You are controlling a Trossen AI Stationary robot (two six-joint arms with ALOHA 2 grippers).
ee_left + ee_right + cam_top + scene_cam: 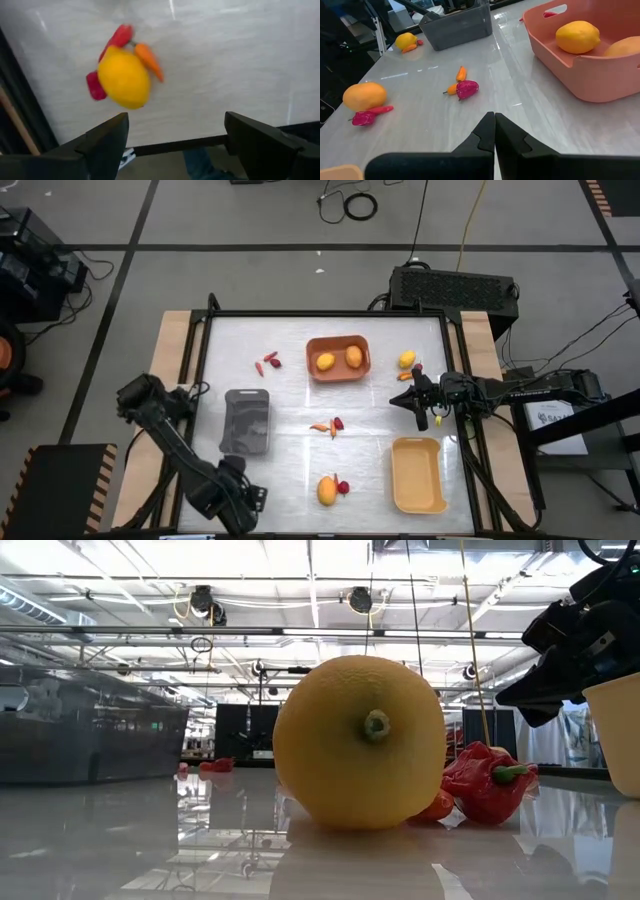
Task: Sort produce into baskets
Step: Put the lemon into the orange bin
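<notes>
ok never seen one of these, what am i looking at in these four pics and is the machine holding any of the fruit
It is a robot with two dark arms at a white table, each ending in two fingers. One picture looks straight down, one sits at table height, and two come from cameras on the wrists.

The left gripper is at the near edge, fingers open, facing a yellow fruit with small red and orange pieces beside it. The right gripper is over the table's right side, fingers shut on nothing.

On the table: an orange basket holding two yellow fruits, a grey basket and a yellow basket, with more fruit and small peppers loose between them. Nothing is held.
</notes>
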